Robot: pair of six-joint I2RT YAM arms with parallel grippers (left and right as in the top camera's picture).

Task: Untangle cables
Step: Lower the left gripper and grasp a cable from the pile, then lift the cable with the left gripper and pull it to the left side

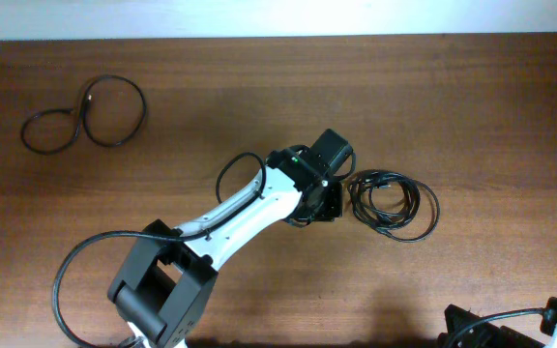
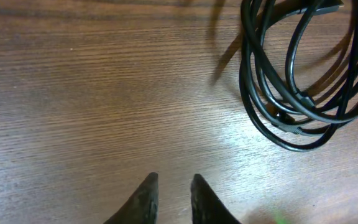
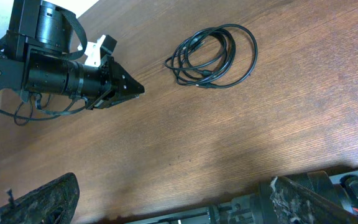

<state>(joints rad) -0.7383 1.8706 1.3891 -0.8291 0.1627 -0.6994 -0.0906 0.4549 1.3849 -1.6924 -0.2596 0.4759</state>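
toward the far left corner of the desk (image 1: 472, 87), one cable (image 1: 83, 116) lies in a figure-eight, likely set aside as freed. mid-desk, the left gripper (image 2: 174, 177), nearly pressed together and empty, points at the one bunch (image 1: 393, 205) just right of it, probably to pick at it; how many it holds can't be counted. at the near right corner, the right gripper (image 3: 173, 186) hangs spread wide.

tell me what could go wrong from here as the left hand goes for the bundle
1. The cables lie in overlapping loops, so a pinch may catch several strands and drag the whole bundle instead of freeing one.
2. The left hand looks shut beside the bundle; advancing like that, it would probably shove the loops across the table.
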